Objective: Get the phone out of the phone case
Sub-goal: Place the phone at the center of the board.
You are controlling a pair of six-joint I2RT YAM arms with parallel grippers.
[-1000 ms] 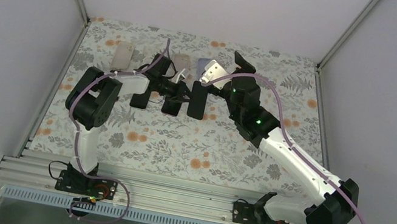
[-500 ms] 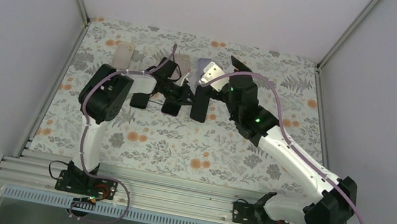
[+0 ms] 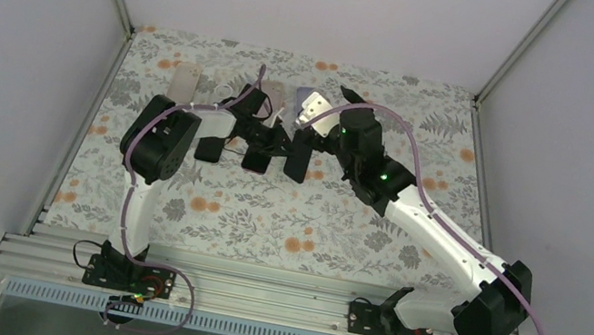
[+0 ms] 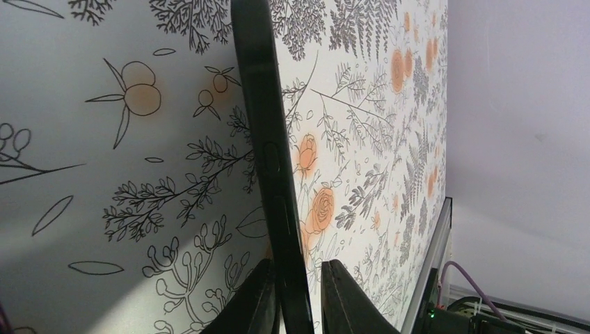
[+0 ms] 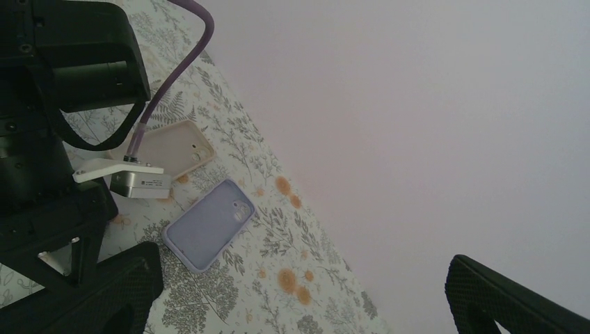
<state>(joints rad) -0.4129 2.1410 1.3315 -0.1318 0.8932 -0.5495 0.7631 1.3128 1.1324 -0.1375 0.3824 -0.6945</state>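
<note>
Flowered table: toward its middle, the left hand grips the black cased phone (a lilac case lies farther back), while the right hand gapes open beside it.

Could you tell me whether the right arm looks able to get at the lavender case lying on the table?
Probably yes. The right gripper is open and the lavender case lies flat just ahead with nothing on it, though the left arm, holding the black phone, crowds one side.
</note>
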